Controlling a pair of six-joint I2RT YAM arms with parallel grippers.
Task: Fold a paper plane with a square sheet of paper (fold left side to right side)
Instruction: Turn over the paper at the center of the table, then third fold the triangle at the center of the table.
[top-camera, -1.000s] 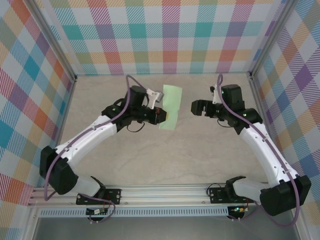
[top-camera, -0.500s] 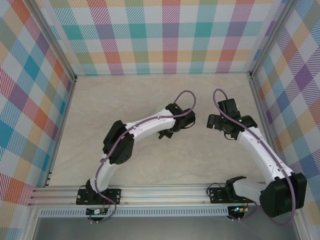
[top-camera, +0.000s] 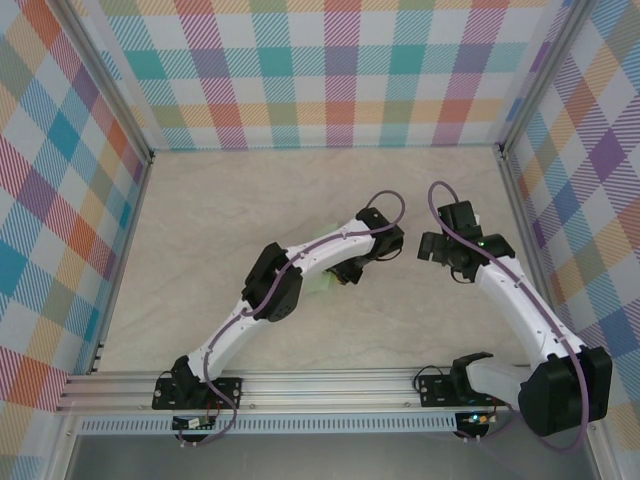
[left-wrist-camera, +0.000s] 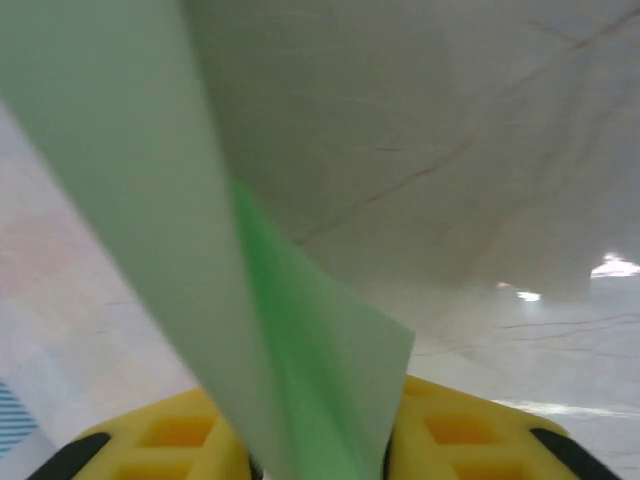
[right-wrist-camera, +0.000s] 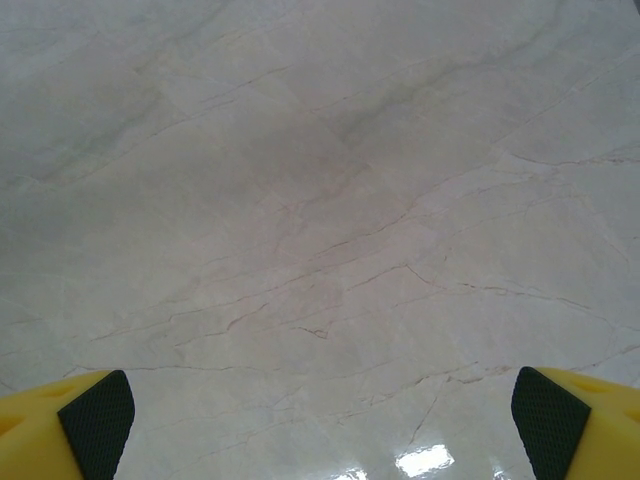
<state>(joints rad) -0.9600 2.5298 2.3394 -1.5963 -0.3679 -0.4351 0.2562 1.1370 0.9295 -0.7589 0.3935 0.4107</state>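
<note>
Your left pincer (left-wrist-camera: 318, 452) has just swung down, carrying the sheet of paper (left-wrist-camera: 150, 200) over. Whether its fingers (left-wrist-camera: 170, 440) clamp it or let go, I cannot tell. I judge the left-to-right fold still under way. The pale green sheet rises doubled between them, at the middle of the table (top-camera: 220, 210). Your right pincer (right-wrist-camera: 320, 420) stands wide open, empty.

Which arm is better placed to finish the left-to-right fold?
Left, probably: the pale mint-green paper sheet stands between the fingers of the left gripper; the right gripper is open over bare marbled tabletop.
</note>
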